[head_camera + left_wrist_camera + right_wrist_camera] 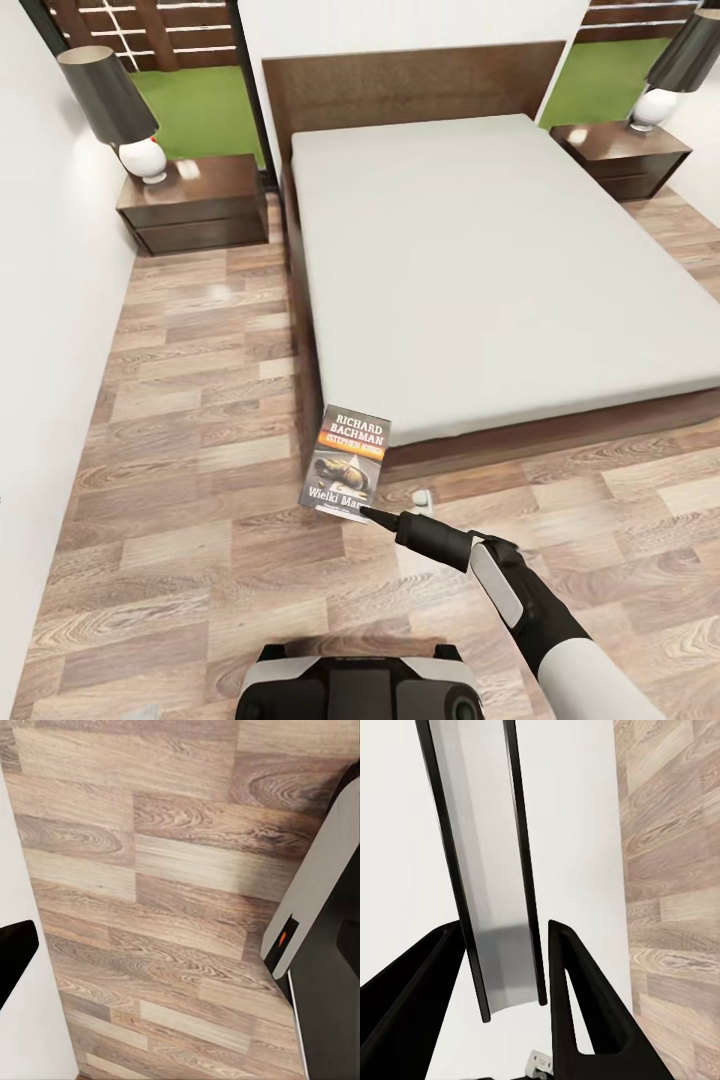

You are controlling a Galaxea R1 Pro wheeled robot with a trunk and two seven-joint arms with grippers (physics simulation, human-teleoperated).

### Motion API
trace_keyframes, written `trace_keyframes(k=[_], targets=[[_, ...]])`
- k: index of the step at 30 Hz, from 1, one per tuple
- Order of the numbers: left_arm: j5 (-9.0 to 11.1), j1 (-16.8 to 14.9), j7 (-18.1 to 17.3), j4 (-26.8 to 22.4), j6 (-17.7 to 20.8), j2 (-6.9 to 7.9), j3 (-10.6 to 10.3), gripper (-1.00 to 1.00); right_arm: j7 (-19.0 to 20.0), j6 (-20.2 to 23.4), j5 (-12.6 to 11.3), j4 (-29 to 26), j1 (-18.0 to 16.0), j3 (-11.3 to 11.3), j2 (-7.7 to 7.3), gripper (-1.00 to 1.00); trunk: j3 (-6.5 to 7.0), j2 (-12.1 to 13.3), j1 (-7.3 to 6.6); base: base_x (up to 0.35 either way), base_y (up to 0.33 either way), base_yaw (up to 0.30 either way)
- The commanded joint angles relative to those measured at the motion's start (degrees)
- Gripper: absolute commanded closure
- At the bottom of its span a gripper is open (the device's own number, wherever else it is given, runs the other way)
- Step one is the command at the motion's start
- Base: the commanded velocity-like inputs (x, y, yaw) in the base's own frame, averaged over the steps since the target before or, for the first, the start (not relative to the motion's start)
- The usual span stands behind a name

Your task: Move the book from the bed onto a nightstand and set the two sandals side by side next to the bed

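Observation:
The book (348, 465), dark grey with white "RICHARD BACHMAN" lettering and an orange band, hangs upright above the wood floor by the bed's near left corner. My right gripper (365, 512) is shut on its lower edge. In the right wrist view the book (487, 870) stands edge-on between the two black fingers (577, 1005). The bed (480, 250) has a bare grey mattress. One nightstand (195, 205) stands at its far left, another nightstand (620, 155) at its far right. My left gripper (180, 945) is open over the floor beside my base. The sandals are out of view.
Each nightstand carries a lamp (110, 100) (680, 60) with a dark shade. A white wall (40, 300) borders the floor strip left of the bed. A small white part of my right gripper shows by the bed's foot. My base (350, 685) is at the bottom.

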Motion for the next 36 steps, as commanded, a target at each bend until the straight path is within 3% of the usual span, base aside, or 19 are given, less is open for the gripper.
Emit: trace_keyframes(k=[1, 36], targets=[[0.60, -0.01, 0.10, -0.02, 0.01, 0.00, -0.13, -1.00, -0.05, 0.45, -0.48, -0.01, -0.03, 0.18, -0.04, 1.00, 0.03, -0.08, 0.03, 0.000, 0.000, 0.067], [0.58, 0.02, 0.10, -0.02, 0.01, 0.00, -0.14, -1.00, 0.16, 0.30, -0.48, -0.09, 0.03, 0.43, -0.05, 1.00, 1.19, -0.08, 0.03, 0.000, 0.000, 0.019]])
